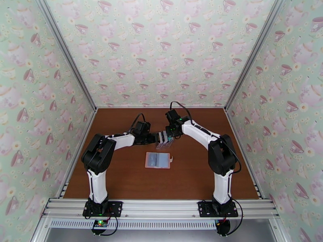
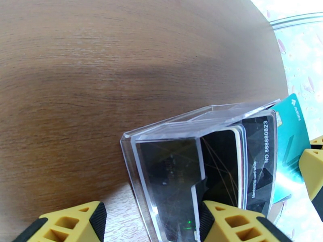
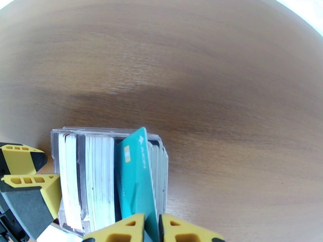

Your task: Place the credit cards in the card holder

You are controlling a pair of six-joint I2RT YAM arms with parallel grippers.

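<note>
One brown table (image 1: 121,174) carries it all, and we take the clear rack (image 2: 173,125) as our landmark. Nearer the arm bases than the rack, close by it, lies the pink card holder (image 1: 158,160), opened flat (pale pockets up). Black and white cards (image 3: 97,174) stand packed in the rack. The left gripper (image 2: 151,228) is spread wide about the rack's end. The right gripper (image 3: 151,230) pinches a teal card (image 3: 136,174) tilted in the rack.

We see the left arm (image 1: 97,184) and right arm (image 1: 221,186): white shells, black joints, looping black cables (image 1: 137,117), yellow-and-black pincer fingers (image 2: 238,222).
</note>
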